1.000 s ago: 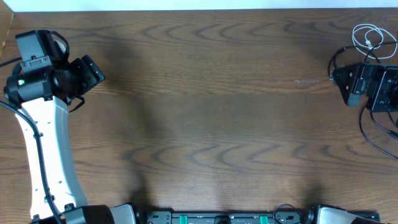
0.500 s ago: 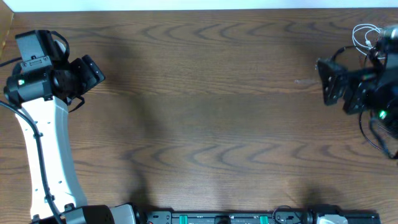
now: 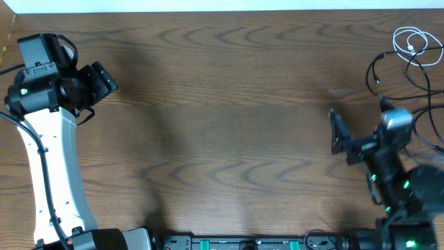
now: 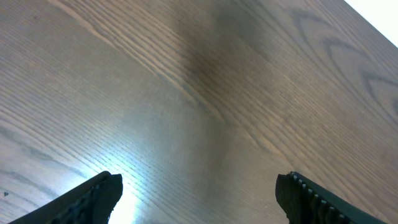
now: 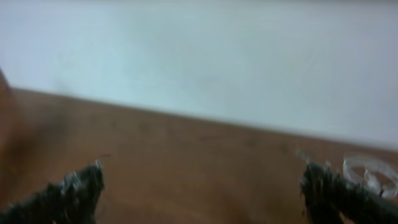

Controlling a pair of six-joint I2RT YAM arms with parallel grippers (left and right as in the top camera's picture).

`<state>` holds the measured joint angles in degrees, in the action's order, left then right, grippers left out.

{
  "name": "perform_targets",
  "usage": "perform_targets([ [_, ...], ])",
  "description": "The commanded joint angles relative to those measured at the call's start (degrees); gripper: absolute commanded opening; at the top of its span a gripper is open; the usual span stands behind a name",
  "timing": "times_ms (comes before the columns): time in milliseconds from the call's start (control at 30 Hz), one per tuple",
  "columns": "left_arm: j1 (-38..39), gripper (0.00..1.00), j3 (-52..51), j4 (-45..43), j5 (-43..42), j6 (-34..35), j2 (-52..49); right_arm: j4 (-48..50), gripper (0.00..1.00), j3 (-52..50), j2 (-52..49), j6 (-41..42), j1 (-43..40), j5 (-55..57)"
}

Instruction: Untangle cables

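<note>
Both white cable [image 3: 414, 43] and black cable [image 3: 372, 68], limp and light, are lying looped far right, likely wanting a pinch near a plug; left gripper [image 3: 109, 78] and right gripper [image 3: 334, 132] are gaping empty.

Wooden table [image 3: 229, 125] — white cable [image 3: 414, 46], black cable [image 3: 372, 67] lie far right.

The tabletop [image 3: 236, 104] is dark brown with wavy wood grain (it has a pale glare in the left wrist view). One cable [image 3: 409, 38] is white, the other cable [image 3: 370, 68] is black. The left arm [image 3: 52, 173] is white and black, and the right arm [image 3: 402, 184] is black with small green lights.
</note>
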<state>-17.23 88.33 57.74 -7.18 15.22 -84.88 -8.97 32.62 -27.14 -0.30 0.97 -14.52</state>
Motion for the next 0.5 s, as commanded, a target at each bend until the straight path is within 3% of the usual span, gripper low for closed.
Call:
perform_targets([
  [0, 0.0, 0.84, 0.6, 0.1, 0.1, 0.3, -0.5, 6.0, 0.99, -10.2, 7.6, 0.0, 0.8, 0.8],
  [167, 0.0, 0.84, 0.6, 0.1, 0.1, 0.3, -0.5, 13.4, 0.99, -21.7, 17.1, 0.0, 1.7, 0.9],
  [467, 0.0, 0.84, 0.6, 0.1, 0.1, 0.3, -0.5, 14.3, 0.99, -31.8, 25.7, 0.0, 1.8, 0.9],
])
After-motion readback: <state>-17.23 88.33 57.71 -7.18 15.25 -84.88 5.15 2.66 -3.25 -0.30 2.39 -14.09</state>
